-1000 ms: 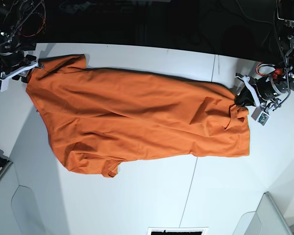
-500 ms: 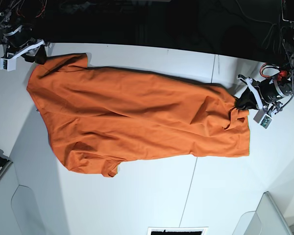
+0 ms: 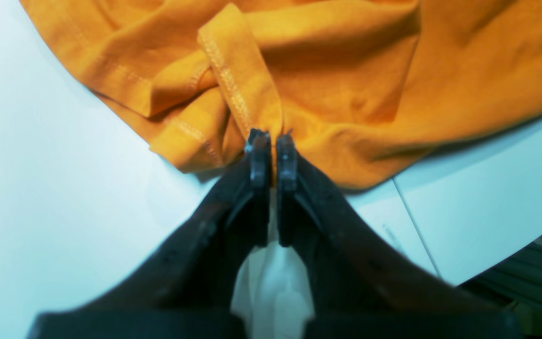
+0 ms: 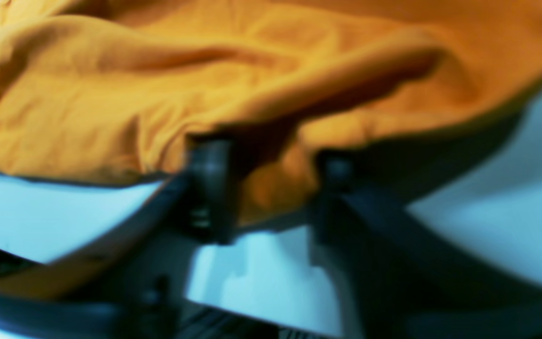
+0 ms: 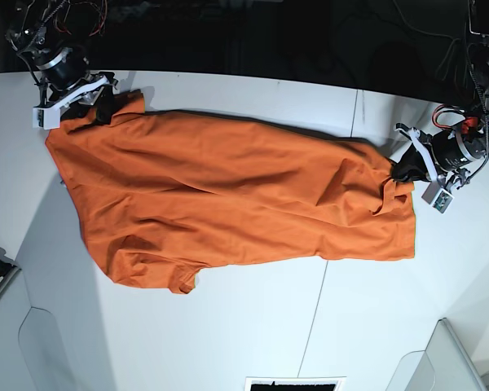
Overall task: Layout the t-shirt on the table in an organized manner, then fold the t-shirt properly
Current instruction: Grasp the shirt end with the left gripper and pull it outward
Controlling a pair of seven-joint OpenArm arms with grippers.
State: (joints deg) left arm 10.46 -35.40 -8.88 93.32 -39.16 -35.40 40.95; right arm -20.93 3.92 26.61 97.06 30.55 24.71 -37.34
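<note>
The orange t-shirt (image 5: 228, 195) lies spread lengthwise across the white table (image 5: 253, 326), wrinkled, with one sleeve at the front left. My left gripper (image 5: 401, 169) is at the shirt's right end. In the left wrist view it (image 3: 272, 141) is shut on a stitched fold of the shirt's hem (image 3: 233, 84). My right gripper (image 5: 98, 104) is at the shirt's far left corner. In the blurred right wrist view it (image 4: 271, 157) is open, its fingers apart with a raised fold of the shirt (image 4: 205, 70) between them.
A thin dark seam (image 5: 342, 212) crosses the table right of centre. Grey bin corners sit at the front left (image 5: 33, 342) and front right (image 5: 440, 358). The far table edge (image 5: 253, 79) borders a dark area with cables.
My right gripper left the shirt's left corner, lifted toward the far edge, then moved right onto the far left sleeve corner. My left gripper kept its hold and barely moved.
</note>
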